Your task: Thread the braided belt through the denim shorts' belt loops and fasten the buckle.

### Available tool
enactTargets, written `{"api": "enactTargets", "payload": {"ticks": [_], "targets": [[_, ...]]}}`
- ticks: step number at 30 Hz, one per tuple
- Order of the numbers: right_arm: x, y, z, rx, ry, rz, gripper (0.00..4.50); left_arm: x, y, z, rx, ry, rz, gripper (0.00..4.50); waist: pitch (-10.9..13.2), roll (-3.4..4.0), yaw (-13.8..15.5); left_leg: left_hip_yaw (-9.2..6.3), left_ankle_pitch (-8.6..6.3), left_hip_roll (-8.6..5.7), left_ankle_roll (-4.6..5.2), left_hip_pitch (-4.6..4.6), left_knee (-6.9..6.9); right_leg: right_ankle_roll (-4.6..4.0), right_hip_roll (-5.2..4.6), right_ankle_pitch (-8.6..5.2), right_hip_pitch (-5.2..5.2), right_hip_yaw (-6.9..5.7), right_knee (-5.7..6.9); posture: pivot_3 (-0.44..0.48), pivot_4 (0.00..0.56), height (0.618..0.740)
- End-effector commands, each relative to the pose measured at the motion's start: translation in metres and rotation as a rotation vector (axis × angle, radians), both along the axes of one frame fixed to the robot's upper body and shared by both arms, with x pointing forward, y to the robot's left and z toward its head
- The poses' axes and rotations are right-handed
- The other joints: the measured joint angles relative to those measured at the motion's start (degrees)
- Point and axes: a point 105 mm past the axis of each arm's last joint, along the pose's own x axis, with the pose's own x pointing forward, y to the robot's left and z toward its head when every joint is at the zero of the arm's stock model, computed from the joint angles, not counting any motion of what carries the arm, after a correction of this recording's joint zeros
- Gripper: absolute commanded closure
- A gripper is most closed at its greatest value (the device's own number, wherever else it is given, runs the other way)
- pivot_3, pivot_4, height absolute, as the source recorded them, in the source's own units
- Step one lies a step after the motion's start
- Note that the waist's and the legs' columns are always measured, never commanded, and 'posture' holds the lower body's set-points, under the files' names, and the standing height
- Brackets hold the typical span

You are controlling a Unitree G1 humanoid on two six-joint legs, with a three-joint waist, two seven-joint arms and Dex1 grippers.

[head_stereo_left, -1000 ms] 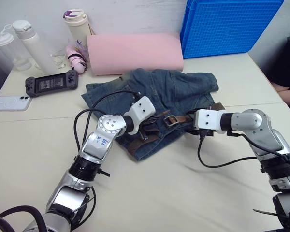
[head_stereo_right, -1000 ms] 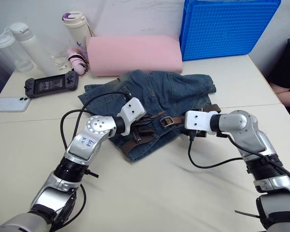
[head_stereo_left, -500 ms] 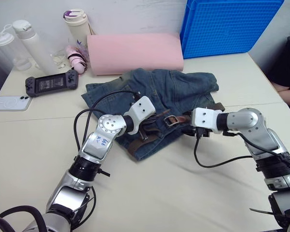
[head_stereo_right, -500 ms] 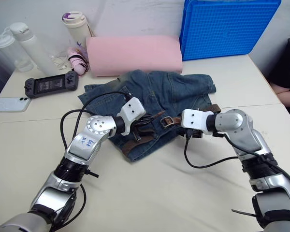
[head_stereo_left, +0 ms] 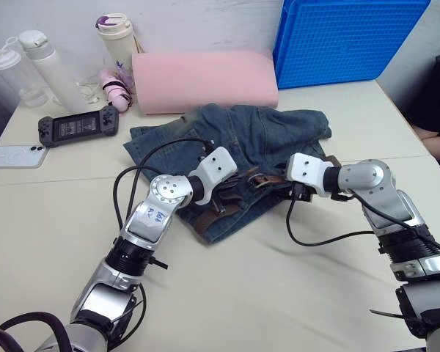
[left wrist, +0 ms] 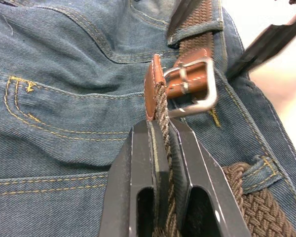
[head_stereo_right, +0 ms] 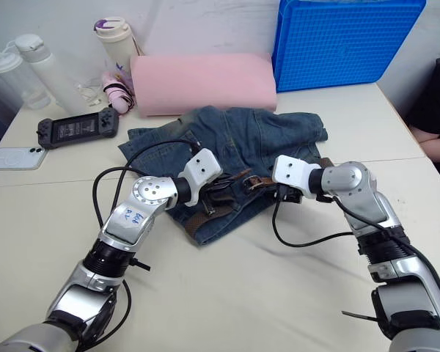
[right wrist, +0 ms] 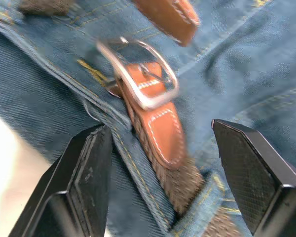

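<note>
Denim shorts (head_stereo_left: 249,136) mid-table, belt (head_stereo_left: 220,213) lying along their near edge, buckle (head_stereo_left: 259,180) near its middle. Left gripper (left wrist: 160,148) just left of buckle, right gripper (right wrist: 158,158) just right. Foam roll (head_stereo_left: 205,79) behind shorts, crate (head_stereo_left: 345,37) far right. Bottles (head_stereo_left: 29,62), game controller (head_stereo_left: 78,126), phone (head_stereo_left: 15,155) far left.

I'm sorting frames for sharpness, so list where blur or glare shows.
Right wrist view: the buckle and the leather belt tip above it smear with motion blur. Left wrist view: the braided belt is crisp, the right gripper at the edge is soft. Head views: even lighting, no glare.
</note>
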Motion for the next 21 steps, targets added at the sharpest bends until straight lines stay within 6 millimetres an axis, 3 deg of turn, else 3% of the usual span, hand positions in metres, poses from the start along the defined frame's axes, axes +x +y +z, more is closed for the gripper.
{"api": "enactTargets", "payload": {"ticks": [1, 8, 10, 13, 18, 21], "targets": [[0.005, -0.002, 0.022, 0.015, -0.141, -0.007, 1.10, -0.003, 0.000, 0.012, -0.010, -0.057, -0.011, 4.50, 0.0, 0.00, 0.0, 0.00, 0.00, 0.00, 0.00, 0.00, 0.00, 0.00, 0.01, 0.00, 0.00, 0.00, 0.00, 0.000, 0.150, 0.740], [-0.005, 0.014, 0.013, 0.061, -0.097, 0.043, 1.10, -0.005, 0.017, 0.012, -0.048, -0.015, 0.026, 4.50, 0.0, 0.00, -0.1, 0.01, 0.00, 0.02, 0.00, 0.00, -0.01, 0.00, 0.02, 0.00, -0.02, 0.00, 0.02, 0.000, 0.150, 0.740], [-0.007, 0.017, 0.008, 0.075, -0.082, 0.043, 1.10, -0.005, 0.023, 0.020, -0.177, 0.051, 0.059, 4.50, 0.0, 0.01, -0.2, 0.01, 0.00, 0.03, 0.00, 0.00, -0.01, 0.00, 0.02, 0.00, -0.02, 0.00, 0.02, 0.000, 0.150, 0.740], [-0.008, 0.020, 0.003, 0.084, -0.061, 0.040, 1.83, -0.009, 0.032, 0.026, -0.300, 0.129, 0.084, 4.50, 0.0, 0.01, -0.2, 0.00, 0.00, 0.02, 0.00, 0.00, -0.01, 0.00, 0.02, 0.00, -0.04, 0.01, 0.03, 0.000, 0.150, 0.740], [-0.007, 0.023, 0.006, 0.178, -0.009, 0.020, 4.27, -0.018, 0.041, 0.019, -0.271, 0.169, 0.073, 4.50, 0.0, 0.01, -0.2, -0.02, 0.00, 0.02, 0.00, 0.00, 0.00, 0.00, 0.02, 0.00, -0.04, 0.01, 0.05, 0.000, 0.150, 0.740], [-0.004, 0.017, 0.003, 0.135, -0.007, -0.005, 4.43, -0.027, 0.041, 0.008, -0.177, 0.173, 0.030, 4.50, 0.0, 0.02, -0.3, -0.02, 0.00, 0.03, -0.01, 0.01, -0.01, 0.00, 0.02, 0.00, -0.04, 0.01, 0.06, 0.000, 0.150, 0.740]]}}
